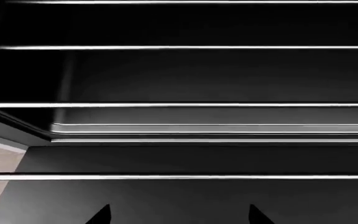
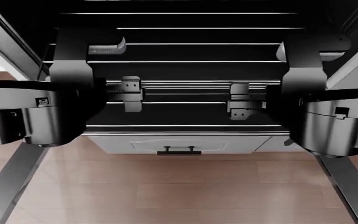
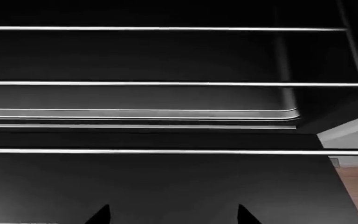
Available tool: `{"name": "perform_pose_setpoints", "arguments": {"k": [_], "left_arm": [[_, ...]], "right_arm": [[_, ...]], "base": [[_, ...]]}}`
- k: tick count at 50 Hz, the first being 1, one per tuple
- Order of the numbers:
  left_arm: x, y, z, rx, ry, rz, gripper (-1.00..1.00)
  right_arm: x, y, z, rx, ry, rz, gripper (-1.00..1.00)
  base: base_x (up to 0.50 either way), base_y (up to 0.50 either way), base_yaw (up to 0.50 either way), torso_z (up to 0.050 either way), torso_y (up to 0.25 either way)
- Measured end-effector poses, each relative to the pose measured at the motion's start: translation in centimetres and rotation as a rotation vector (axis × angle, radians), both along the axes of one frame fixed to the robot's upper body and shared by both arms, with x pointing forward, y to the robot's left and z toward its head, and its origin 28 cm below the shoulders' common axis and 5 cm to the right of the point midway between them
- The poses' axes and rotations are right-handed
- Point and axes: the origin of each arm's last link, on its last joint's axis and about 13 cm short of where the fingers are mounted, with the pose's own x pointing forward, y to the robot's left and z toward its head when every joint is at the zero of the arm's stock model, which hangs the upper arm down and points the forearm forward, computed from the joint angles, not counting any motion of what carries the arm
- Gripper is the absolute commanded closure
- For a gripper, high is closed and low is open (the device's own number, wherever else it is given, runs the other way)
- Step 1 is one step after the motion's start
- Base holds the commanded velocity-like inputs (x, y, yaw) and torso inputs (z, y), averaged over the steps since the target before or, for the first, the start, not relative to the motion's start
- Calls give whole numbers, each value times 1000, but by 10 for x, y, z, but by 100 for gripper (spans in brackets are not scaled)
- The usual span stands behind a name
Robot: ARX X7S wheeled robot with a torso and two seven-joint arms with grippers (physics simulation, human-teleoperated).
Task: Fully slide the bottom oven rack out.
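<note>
Left black gripper (image 2: 131,95) and right black gripper (image 2: 246,105) hover over the wide silver-wire bottom oven rack (image 2: 179,61), fingers spread, gripping nothing we can see. Rack lies just below both, crossbars running left-right over the dark glass door (image 2: 179,119); neither arm clearly nearer.

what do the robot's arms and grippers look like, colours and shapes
Both arms are bulky glossy black links with rounded silver-grey cylindrical joints. The left arm has a small white square marking on its housing. The left gripper and right gripper are blocky grey pieces with small holes. No cables show.
</note>
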Motion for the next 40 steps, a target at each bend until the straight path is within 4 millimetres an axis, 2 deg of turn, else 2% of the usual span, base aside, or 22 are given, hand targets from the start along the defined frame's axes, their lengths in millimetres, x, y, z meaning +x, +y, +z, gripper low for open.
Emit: {"name": "perform_pose_setpoints", "arguments": {"k": [36,40], "left_arm": [[-42,-11,-21,-14,-11,42,-100],[-48,-13,-29,36,-51,33,-100]], "right_arm": [[-49,-9,-23,-7,-1,15,-100],[-54,-10,-23,-5,10,11,-100]], "base": [[-6,-1,-4,0,-28],[-6,-4,-8,0,-29]]}}
